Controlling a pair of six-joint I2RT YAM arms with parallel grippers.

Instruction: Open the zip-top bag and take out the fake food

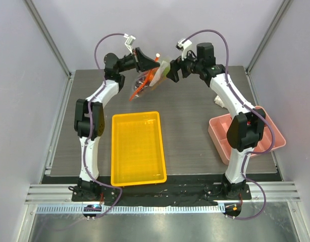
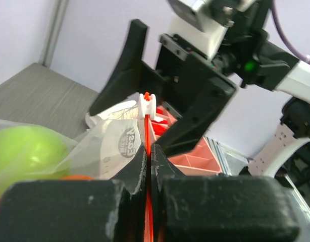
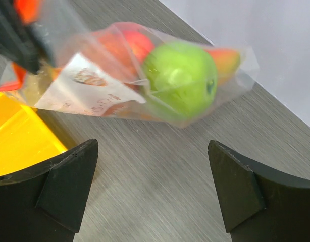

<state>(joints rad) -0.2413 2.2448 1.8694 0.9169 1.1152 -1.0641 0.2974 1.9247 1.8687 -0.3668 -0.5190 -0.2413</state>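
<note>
Left tool [image 2: 147, 154] pinching one zip-top bag [image 3: 89, 85]; right tool [image 3: 152, 166] wide; one green apple [image 3: 180, 78] inside.

One zip-top bag [image 1: 145, 84] is counted, and one green apple [image 3: 180, 79] is made out inside it. Two trays are counted on the desk [image 1: 190, 136]: one yellow tray [image 1: 137, 148] and one pink tray [image 1: 219, 134].

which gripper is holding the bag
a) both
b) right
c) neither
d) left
d: the left gripper is pinched shut on the zip strip of the bag, while the right gripper stands open with nothing between its fingers.
</note>
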